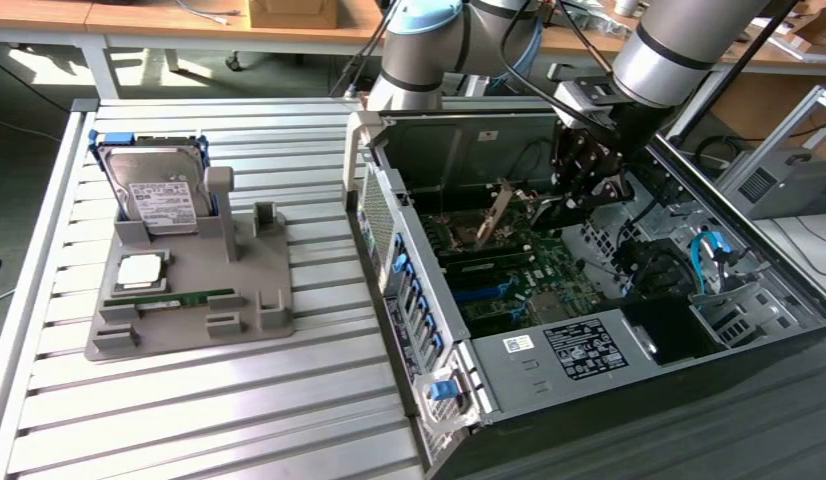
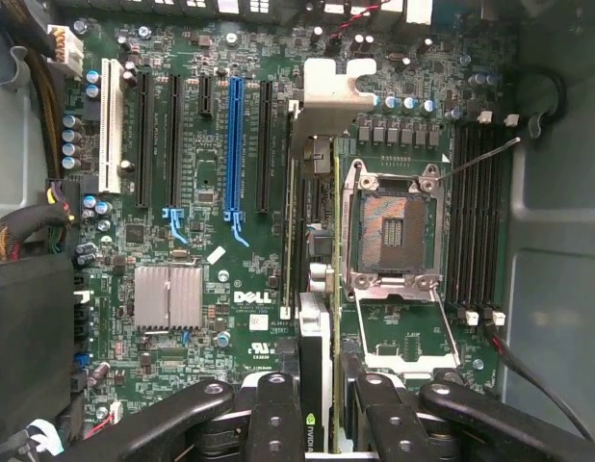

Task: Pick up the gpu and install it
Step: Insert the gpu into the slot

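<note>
Down at the claw [image 2: 331,423], the black fingers [image 2: 278,414] are clenched on the gpu [image 2: 315,366], gripping it from either side. The card stands edge-on over the green motherboard [image 2: 211,192], between the long expansion slots [image 2: 233,144] and the open processor socket [image 2: 389,226], with its silvery bracket [image 2: 328,89] at the far end. Pulling back, the arm reaches down into the open computer case [image 1: 547,370] on the tabletop [image 1: 186,420]. Beyond it, well apart, a grey holder [image 1: 186,330] carries the hard drive [image 1: 153,190] and the memory stick [image 1: 173,297].
</note>
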### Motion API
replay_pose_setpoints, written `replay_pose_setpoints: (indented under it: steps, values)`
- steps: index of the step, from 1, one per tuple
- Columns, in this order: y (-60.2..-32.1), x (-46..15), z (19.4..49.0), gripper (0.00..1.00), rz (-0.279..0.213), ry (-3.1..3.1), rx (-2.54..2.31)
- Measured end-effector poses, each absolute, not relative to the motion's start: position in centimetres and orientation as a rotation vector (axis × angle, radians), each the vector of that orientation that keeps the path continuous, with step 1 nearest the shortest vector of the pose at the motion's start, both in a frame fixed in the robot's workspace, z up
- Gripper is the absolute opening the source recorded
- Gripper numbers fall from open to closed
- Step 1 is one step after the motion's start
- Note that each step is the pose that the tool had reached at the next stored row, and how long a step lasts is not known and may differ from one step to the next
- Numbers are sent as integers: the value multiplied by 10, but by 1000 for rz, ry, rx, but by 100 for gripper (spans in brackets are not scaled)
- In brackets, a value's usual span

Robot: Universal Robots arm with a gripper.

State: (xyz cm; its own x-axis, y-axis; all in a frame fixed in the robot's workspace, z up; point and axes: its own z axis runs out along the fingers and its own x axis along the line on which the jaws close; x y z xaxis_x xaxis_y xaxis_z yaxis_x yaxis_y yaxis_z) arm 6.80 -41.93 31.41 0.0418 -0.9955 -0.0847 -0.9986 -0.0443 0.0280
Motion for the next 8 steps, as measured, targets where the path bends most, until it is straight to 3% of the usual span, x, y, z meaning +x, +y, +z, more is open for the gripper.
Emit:
replay_pose_setpoints:
  steps: [8]
  values:
    - [-421, 68, 314, 27, 125, 2145, -2239]
